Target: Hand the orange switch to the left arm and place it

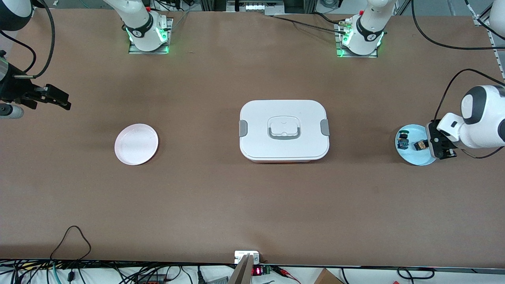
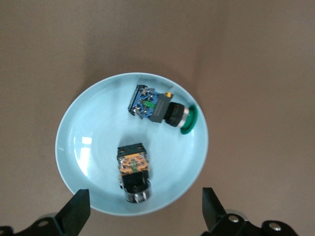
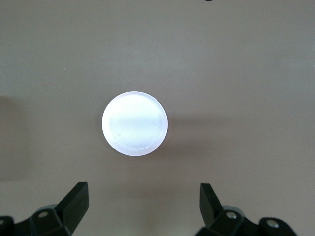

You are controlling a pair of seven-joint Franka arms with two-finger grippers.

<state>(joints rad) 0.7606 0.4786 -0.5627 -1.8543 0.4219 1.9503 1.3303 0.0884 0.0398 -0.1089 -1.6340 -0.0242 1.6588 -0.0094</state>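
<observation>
Pink plate (image 1: 136, 144): lies toward the right arm's end of the table, bare; of the items reported here, its rim reaches nearest the front camera.
Box (image 1: 284, 130): lidded, at mid-table, between the pink plate and the blue plate (image 1: 412, 157).
Orange switch (image 1: 420, 145): lies on its side in the blue plate at the left arm's end; the green-capped switch (image 1: 403, 141) rests just beside it, apart.
Long axis: in the left wrist view the orange switch (image 2: 134, 172) runs roughly crosswise to the line between the two fingertips, so the fingers would close across its body.
Left gripper (image 1: 445, 153): hangs over the blue plate's rim, jaws spread wide, holding nothing; the switch sits just off-centre between them, below.
Right gripper (image 1: 59, 100): waits over bare table near the pink plate, jaws wide, empty.
Nearer arm: the left, in my judgement.
</observation>
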